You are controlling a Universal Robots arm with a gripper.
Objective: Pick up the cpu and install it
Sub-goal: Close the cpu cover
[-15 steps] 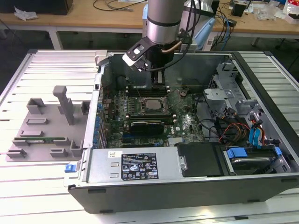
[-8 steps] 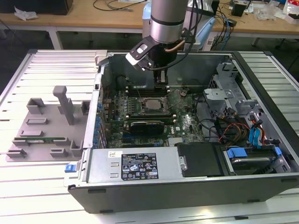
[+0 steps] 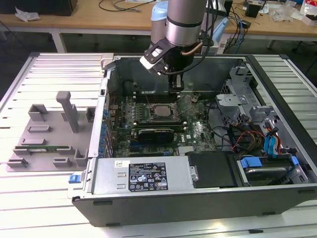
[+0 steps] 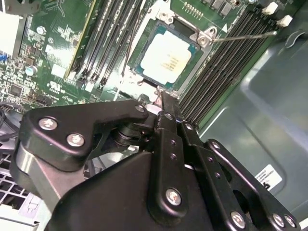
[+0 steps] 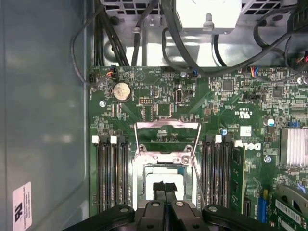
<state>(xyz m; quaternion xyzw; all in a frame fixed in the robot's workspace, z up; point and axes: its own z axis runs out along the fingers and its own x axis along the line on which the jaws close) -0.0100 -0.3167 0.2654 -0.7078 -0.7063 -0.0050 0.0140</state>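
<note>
Square cpu (image 4: 166,60) flat in socket (image 4: 208,34), silvery top up; fingers (image 4: 168,115) clenched empty just above

Looking like a robotics lab set up for computer assembly: a black open-sided desktop computer case (image 3: 198,204) is lying on a slatted aluminium worktable (image 3: 54,74). A silver-grey industrial robot arm (image 3: 184,22) is reaching into it. A grey moulded fixture tray (image 3: 44,140) is sitting alongside. Wooden workbenches (image 3: 89,22) behind are carrying loose black cables (image 3: 116,6).
</note>
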